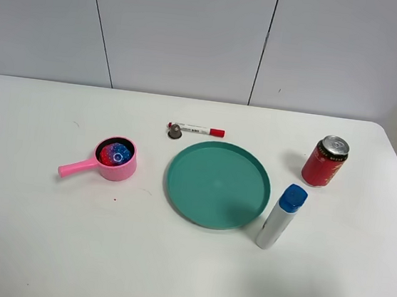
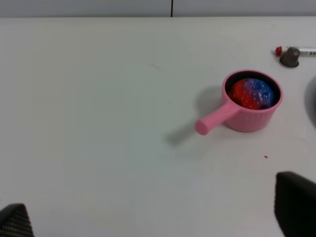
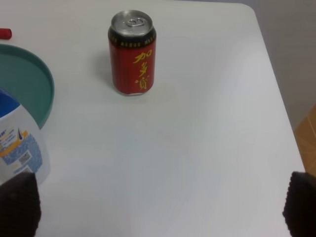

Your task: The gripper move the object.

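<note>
- Dark fingertips (image 2: 296,202) of the left gripper (image 2: 158,217) are seen at the two lower corners of the left wrist view, set wide apart with bare table (image 2: 98,123) between them; nothing is held.
- Fingertips (image 3: 19,205) of the right gripper (image 3: 160,207) are likewise seen spread at both lower corners of the right wrist view, with nothing between them.
- Neither gripper is shown in the high view.
- Inside the pink pan (image 1: 114,162) the ball (image 1: 114,154) is found, mottled red and blue; in the left wrist view the ball (image 2: 253,93) is seen filling most of the pan (image 2: 249,106), whose handle points away from the plate (image 1: 217,183).
- Only the high view shows the whole layout: pan on the left, teal plate in the middle, bottle (image 1: 281,217) with a blue cap standing just beside the plate's right rim, can (image 1: 325,161) further right and back.
- A marker (image 1: 197,129) with a red cap is laid behind the plate, with a small grey item (image 1: 175,133) at its left end.
- Yellow Chinese characters are printed on the red can (image 3: 132,52), legible only in the right wrist view; the small print on the bottle (image 3: 19,143) label cannot be read.
- The table's right edge and rounded far corner are shown past the can, with open white surface in between.
- Wide open room is left in front of the pan and plate.
</note>
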Tool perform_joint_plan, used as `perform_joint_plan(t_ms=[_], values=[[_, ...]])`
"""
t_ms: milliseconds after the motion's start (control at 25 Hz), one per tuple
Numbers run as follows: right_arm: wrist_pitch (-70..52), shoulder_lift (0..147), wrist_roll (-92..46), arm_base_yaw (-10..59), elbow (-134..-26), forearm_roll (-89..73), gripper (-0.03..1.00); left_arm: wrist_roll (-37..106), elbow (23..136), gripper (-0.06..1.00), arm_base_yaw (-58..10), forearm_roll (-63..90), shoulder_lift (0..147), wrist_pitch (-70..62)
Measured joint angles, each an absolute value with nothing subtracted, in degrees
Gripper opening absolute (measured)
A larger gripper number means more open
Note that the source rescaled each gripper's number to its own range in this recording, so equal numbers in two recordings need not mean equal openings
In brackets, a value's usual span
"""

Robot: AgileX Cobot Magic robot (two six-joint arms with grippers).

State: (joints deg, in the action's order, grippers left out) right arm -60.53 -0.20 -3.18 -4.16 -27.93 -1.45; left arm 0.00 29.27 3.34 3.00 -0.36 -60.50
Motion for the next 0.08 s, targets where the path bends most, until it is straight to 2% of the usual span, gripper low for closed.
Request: perform_joint_plan(t_ms=[80], values=[[-60.53, -0.2, -3.18, -4.16, -27.93, -1.45, 1.0, 0.0, 29.27, 0.98, 3.34, 3.0, -0.36, -60.5]])
